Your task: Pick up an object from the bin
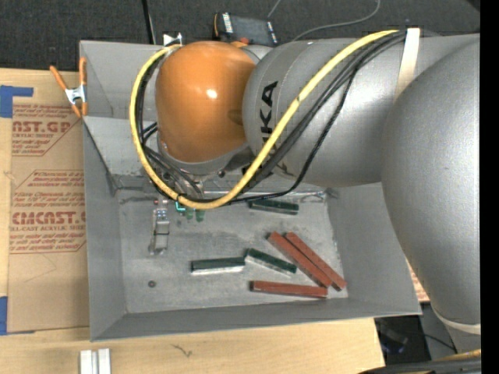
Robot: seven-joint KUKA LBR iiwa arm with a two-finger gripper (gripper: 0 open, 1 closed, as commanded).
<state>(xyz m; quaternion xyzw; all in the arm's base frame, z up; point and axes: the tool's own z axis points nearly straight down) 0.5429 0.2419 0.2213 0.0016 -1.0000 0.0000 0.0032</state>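
My gripper (159, 240) reaches down from under the orange cover to the left part of the bin floor, with nothing seen in it. The nearest loose thing is a flat green and white bar (217, 266), lying to the right of the gripper and a little nearer the front. A dark green bar (271, 261) lies at an angle just beyond the first bar's right end. A small dark speck (152, 284) sits on the floor in front of the gripper.
Two reddish-brown bars (306, 259) lie side by side at the right, and a third (288, 289) lies along the front wall. Another dark green bar (274, 205) pokes out from under the arm, which covers the back of the bin.
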